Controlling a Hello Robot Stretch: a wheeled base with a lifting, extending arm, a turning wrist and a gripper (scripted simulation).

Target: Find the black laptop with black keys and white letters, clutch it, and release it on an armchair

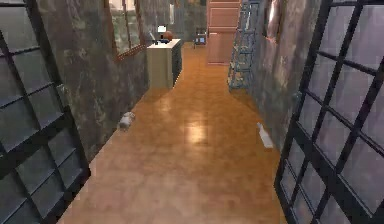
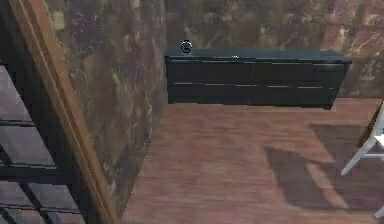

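Forward view, nearest: dark-framed glazed panels (image 1: 30, 150) are noted at both sides, with a polished wooden floor (image 1: 190, 150) running between them. A small grey object (image 1: 127, 120) is recorded at the foot of the wall on the forward view's left, and a white object (image 1: 266, 136) at the foot of the opposite wall. Farther on, a pale cabinet (image 1: 165, 62) is set against the wall on the forward view's left. White and orange items (image 1: 163, 36) are seen on its top but cannot be identified. A window (image 1: 125, 25) is noted above it, and a metal rack (image 1: 245, 45) across the passage. A pinkish door (image 1: 222, 30) stands farther on, on the right.

Arm side view: a wood-framed glazed panel (image 2: 25, 130) is nearest, and a white frame leg (image 2: 368, 145) is at the right edge. A long dark sideboard (image 2: 258, 80) is placed against the far wall. A small round dark object (image 2: 186, 46) is on its top.

The laptop's position cannot be told. The state of the jaws cannot be told.
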